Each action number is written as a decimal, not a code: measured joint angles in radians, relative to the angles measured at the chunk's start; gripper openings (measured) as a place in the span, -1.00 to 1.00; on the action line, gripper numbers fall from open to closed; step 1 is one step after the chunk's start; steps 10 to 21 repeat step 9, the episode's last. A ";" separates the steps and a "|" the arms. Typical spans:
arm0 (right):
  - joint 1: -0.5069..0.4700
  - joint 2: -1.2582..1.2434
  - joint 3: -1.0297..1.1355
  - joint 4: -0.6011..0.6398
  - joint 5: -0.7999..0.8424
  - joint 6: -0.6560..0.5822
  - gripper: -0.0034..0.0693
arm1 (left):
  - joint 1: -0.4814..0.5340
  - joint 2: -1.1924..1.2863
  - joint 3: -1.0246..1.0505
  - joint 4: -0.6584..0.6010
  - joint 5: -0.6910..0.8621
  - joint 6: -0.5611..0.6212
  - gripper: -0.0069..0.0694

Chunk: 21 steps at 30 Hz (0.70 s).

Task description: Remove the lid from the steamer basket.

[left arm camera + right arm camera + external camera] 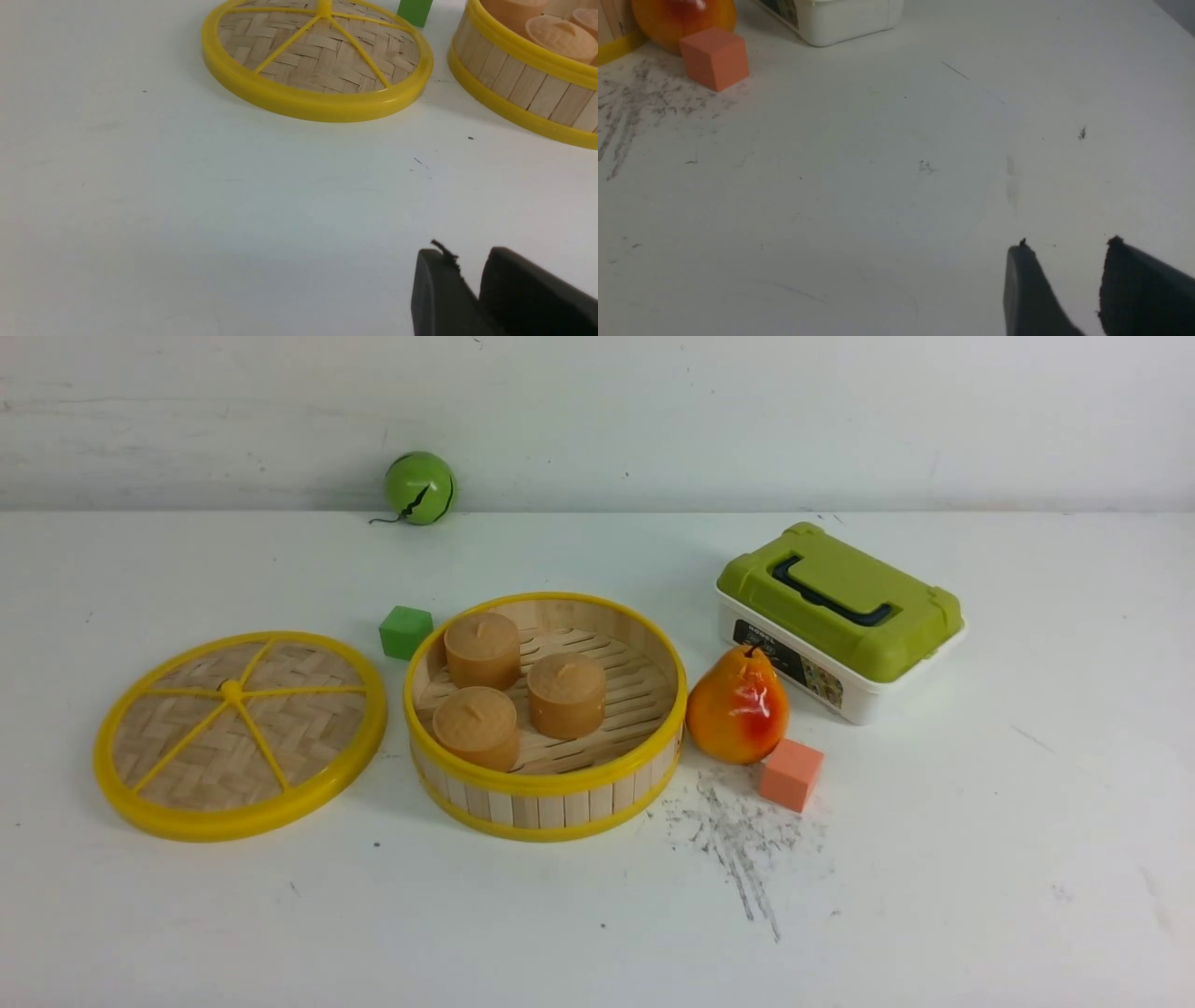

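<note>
The lid (240, 735), a woven tan disc with a yellow rim and spokes, lies flat on the table left of the steamer basket (551, 807). The basket is uncovered and holds three tan buns (566, 693). Neither gripper shows in the front view. In the left wrist view, my left gripper (469, 261) hovers over bare table well short of the lid (317, 60) and the basket (523, 88). A narrow gap shows between its tips, with nothing in it. My right gripper (1066, 247) stands open and empty over bare table.
A green cube (405, 632) sits behind the gap between lid and basket. A pear (738, 707) and an orange cube (791, 774) lie right of the basket. Behind them stands a white box with a green top (840, 616). A green ball (419, 487) rests against the back wall.
</note>
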 joint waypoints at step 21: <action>0.000 0.000 0.000 0.000 0.000 0.000 -0.25 | 0.000 0.000 0.000 0.000 0.000 0.000 -0.43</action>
